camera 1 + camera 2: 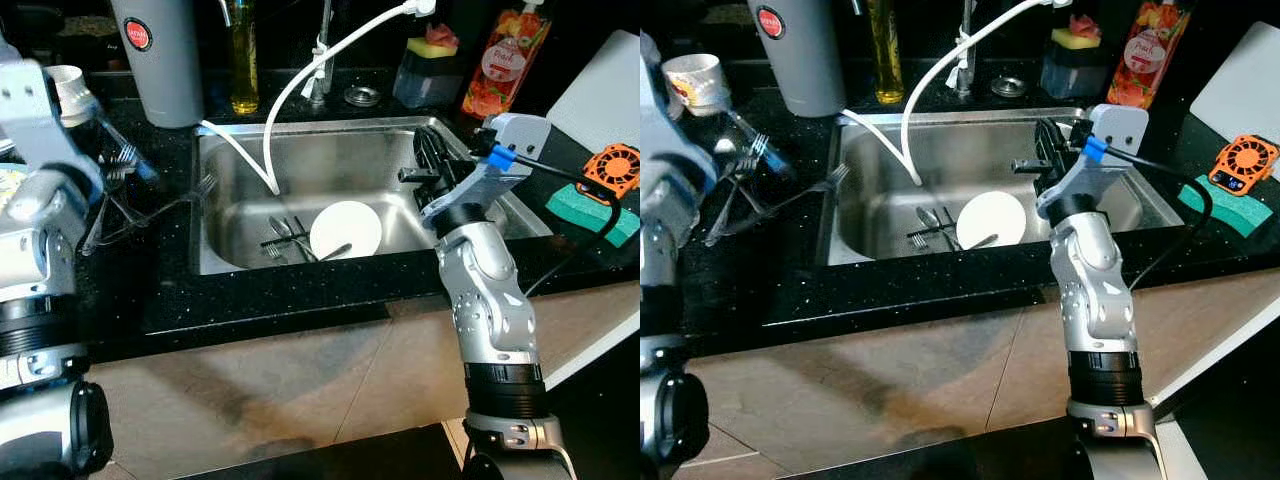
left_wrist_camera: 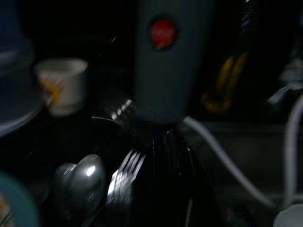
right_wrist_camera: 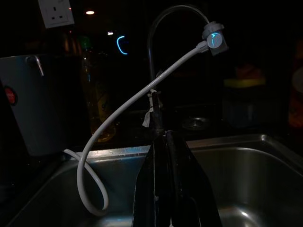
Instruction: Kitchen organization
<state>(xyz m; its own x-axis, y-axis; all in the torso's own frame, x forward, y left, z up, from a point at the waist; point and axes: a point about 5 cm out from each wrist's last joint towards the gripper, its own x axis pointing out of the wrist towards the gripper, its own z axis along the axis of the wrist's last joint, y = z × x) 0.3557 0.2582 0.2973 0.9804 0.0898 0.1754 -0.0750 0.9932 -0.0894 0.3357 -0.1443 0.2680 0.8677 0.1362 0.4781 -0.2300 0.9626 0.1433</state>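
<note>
Cutlery and a round white plate (image 1: 346, 229) lie in the brushed steel sink (image 1: 240, 150).
Right gripper (image 1: 432, 160) hangs over the basin's right side, long black fingers pressed together on nothing. Left gripper (image 2: 163, 156), over speckled black counter (image 1: 160, 290), pinches a fork (image 2: 124, 171); farther back, a curved white hose (image 1: 300, 80).

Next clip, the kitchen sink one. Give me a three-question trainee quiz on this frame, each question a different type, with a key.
1. True or false: the white plate lies on the counter beside the sink.
2. What lies in the basin just left of the plate?
A. forks
B. a sponge
C. a cup
3. Fill in: the right gripper is over the sink's ____ side.

Key: 1 false, it lies in the basin; 2 A; 3 right.
</note>
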